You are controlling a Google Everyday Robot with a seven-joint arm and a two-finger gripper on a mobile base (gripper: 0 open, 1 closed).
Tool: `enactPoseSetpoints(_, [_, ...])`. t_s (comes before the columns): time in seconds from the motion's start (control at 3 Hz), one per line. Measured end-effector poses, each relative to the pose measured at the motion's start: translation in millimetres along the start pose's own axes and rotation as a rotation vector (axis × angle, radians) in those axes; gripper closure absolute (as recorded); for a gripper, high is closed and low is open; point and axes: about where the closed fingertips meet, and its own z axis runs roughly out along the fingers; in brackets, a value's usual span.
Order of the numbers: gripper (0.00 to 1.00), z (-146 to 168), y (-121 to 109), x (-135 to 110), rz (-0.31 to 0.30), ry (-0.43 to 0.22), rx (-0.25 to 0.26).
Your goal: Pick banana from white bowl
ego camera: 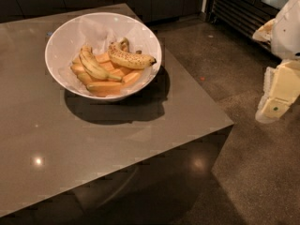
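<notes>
Dim light glares off the table (gripper pale, far right).

From my station I saw the white, smooth-shelled robot arm only at the far right edge of the camera view, cut off by the frame. Its upper part was a bulky, rounded white housing that filled the top right corner. Below it hung the pale cream, blocky two-finger gripper, tilted so that its lower end leaned toward the left. It sat about halfway down the right side of the view. A small green dot showed on its bottom face.
</notes>
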Motion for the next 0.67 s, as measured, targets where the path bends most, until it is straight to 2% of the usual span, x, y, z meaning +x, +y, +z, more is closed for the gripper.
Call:
enactPoseSetpoints(0.33, [0.00, 0.0, 0.0, 0.0, 0.000, 0.000, 0.000])
enactPoseSetpoints(0.67, [0.00, 2.9, -5.4, -7.7, 0.026, 0.063, 0.001])
